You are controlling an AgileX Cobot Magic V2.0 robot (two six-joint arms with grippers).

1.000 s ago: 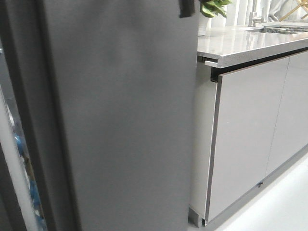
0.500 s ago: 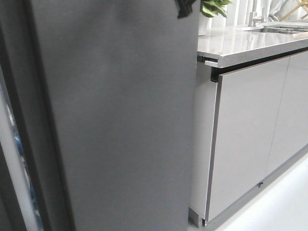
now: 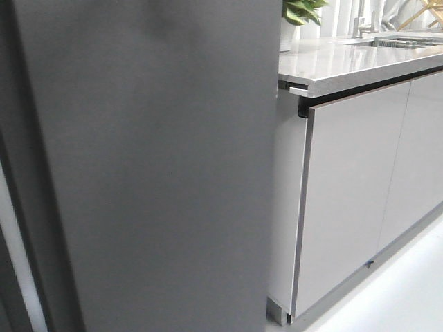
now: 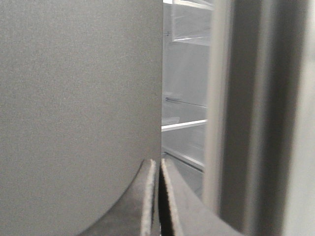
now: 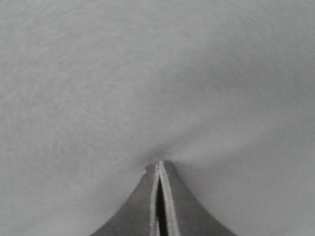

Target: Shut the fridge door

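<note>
The fridge door (image 3: 152, 166) fills the left and middle of the front view with its matte dark grey outer face. A thin white strip of its inner side (image 3: 17, 256) shows at the far left. Neither gripper shows in the front view. In the left wrist view my left gripper (image 4: 158, 167) is shut and empty, with its tips at the door's (image 4: 74, 98) vertical edge. Past that edge I see white fridge shelves (image 4: 184, 123) through a gap. In the right wrist view my right gripper (image 5: 160, 166) is shut and empty, with its tips against the door's flat face (image 5: 157, 73).
Glossy light grey cabinet doors (image 3: 346, 194) stand to the right under a grey countertop (image 3: 346, 62). On the countertop are a potted plant (image 3: 301, 10) and a sink behind it. White floor (image 3: 408, 290) lies at the lower right. A blurred grey upright (image 4: 256, 118) stands beyond the gap.
The door face has spread further left across the front view and the white strip at the left has narrowed. The dark gripper tip at the top edge has left the view.
</note>
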